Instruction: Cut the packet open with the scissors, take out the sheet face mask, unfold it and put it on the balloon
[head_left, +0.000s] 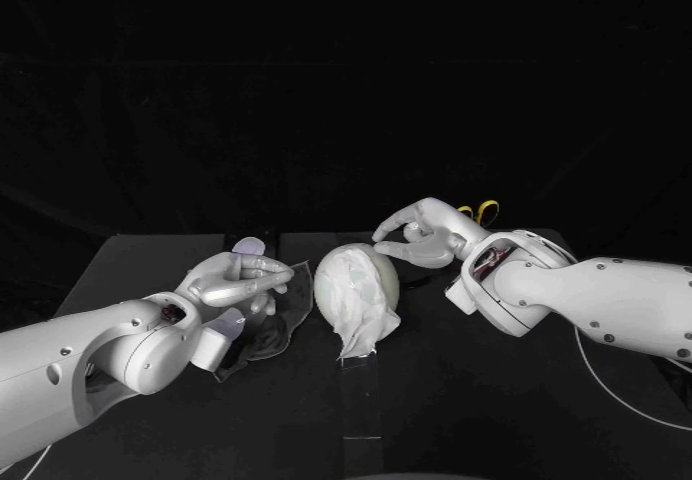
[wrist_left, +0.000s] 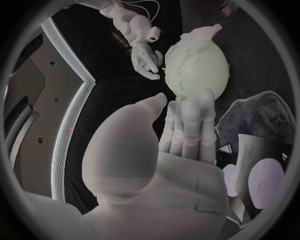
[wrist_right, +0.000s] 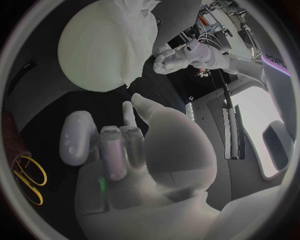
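Head view shows the balloon (head_left: 384, 283), sheet face mask (head_left: 353, 320) draped on it, lying on the worktop (head_left: 144, 262) between the hands, long axis roughly 12 to 6 o'clock, mask tail trailing at 6. It sits at 3 o'clock from the left hand (head_left: 238, 280) and 7 o'clock from the right hand (head_left: 418, 238). Both are empty, fingers apart, and the right seems nearer.

Both arms angled inward, hands apart. Empty left hand (head_left: 238, 278) upright, fingers loosely bent, thumb apart. Empty right hand (head_left: 418, 235) fingers arched, thumb apart.
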